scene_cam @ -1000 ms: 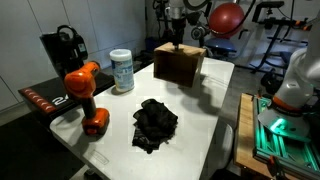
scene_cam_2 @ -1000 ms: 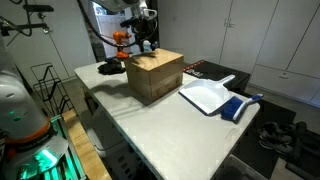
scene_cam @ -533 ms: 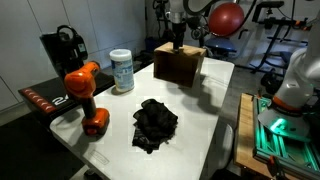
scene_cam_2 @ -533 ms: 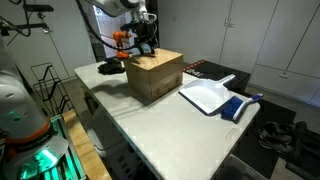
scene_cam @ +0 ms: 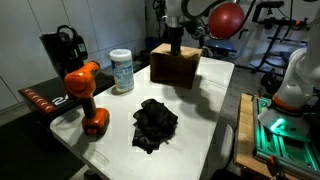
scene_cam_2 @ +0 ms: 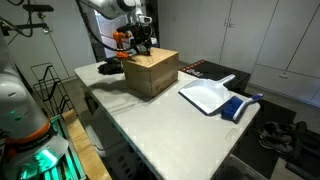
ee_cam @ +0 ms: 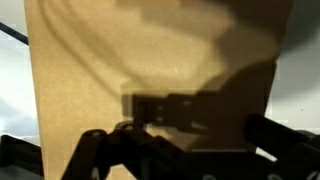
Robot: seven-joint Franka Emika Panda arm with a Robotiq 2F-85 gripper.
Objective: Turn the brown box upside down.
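Note:
The brown box (scene_cam: pixel 172 68) stands at the far end of the white table (scene_cam: pixel 205 110) and also shows in an exterior view (scene_cam_2: pixel 150 78). My gripper (scene_cam: pixel 177 44) comes down from above onto its top, near the top edge in an exterior view (scene_cam_2: pixel 141 50). In the wrist view plain cardboard (ee_cam: pixel 150 60) fills the frame, with the gripper's shadow on it. The dark fingers (ee_cam: pixel 185 150) sit spread apart at the bottom, with cardboard showing between them. I cannot see the box's open side.
A white canister (scene_cam: pixel 122 70), an orange drill (scene_cam: pixel 85 95) and a crumpled black cloth (scene_cam: pixel 155 122) share the table; a black machine (scene_cam: pixel 62 48) stands beside it. A white dustpan (scene_cam_2: pixel 208 95) with a blue brush (scene_cam_2: pixel 238 107) lies beside the box.
The box has shifted a little to the left in both exterior views, and the gripper has moved along with it.

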